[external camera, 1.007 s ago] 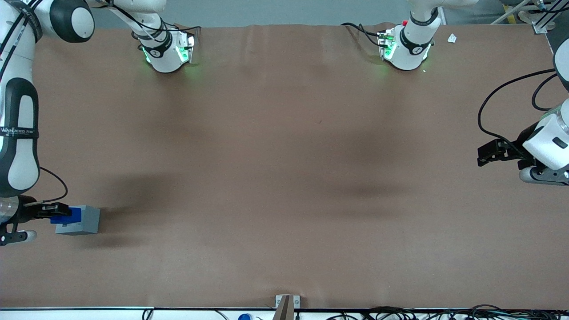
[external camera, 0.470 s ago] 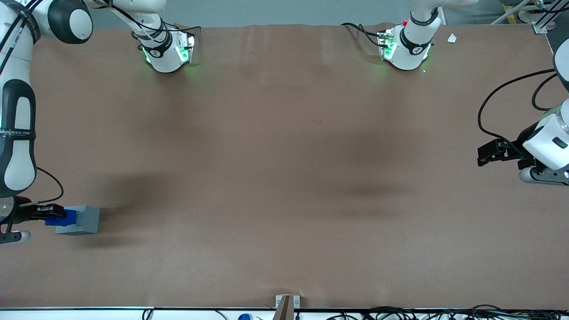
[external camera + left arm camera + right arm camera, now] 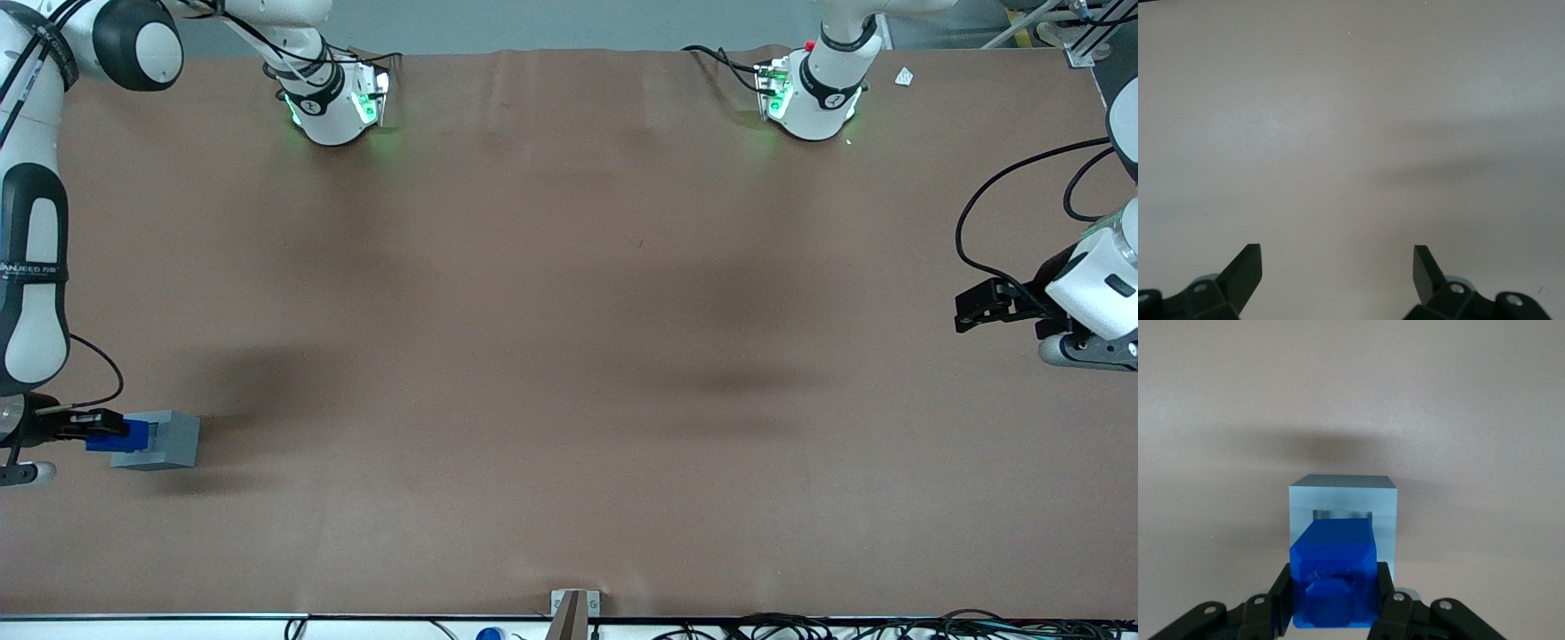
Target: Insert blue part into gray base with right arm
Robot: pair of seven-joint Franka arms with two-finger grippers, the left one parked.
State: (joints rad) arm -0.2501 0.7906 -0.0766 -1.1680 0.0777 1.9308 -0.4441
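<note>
On the brown surface (image 3: 569, 356), near its working-arm edge, sits the gray base (image 3: 169, 442), socket unfilled. The blue part (image 3: 1333, 573) hangs above it, not yet seated, clamped in the tool (image 3: 1335, 600). Judging by this, only lowering it in and releasing are left.

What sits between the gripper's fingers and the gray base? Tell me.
Only the blue part, clamped in the gripper, its front end over the gray base by the socket. Nothing else intervenes, as the right wrist view shows.
</note>
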